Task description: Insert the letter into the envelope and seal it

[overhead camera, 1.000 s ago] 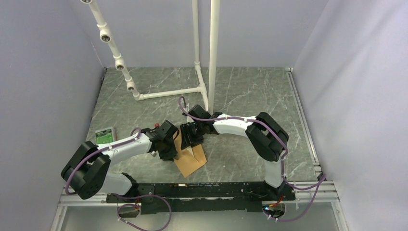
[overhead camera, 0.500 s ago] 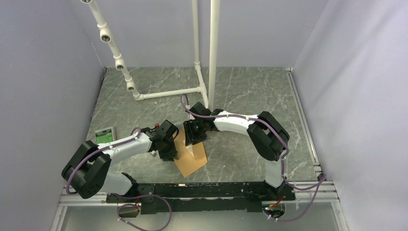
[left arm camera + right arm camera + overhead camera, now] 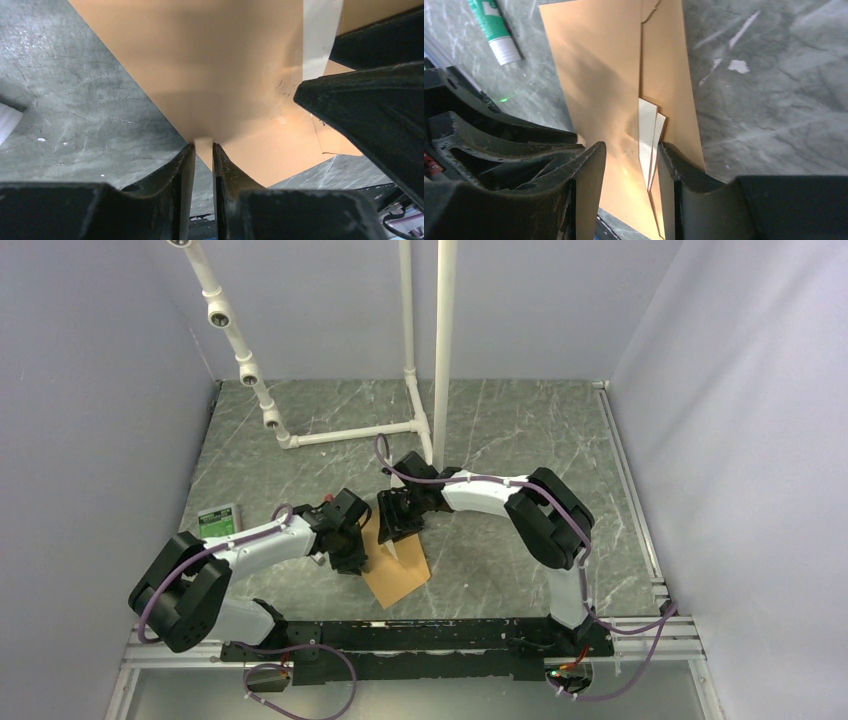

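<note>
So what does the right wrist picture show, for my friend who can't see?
A white letter pokes out of a brown envelope, inside the open right gripper. A green tube lies on the grey table.

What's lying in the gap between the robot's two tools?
The orange-brown envelope, with the pale letter at its opening; clearest in the right wrist view.

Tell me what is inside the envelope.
A pale folded letter is partly tucked into the envelope, with one end showing at the opening. How far it reaches inside is hidden by the envelope's paper.
</note>
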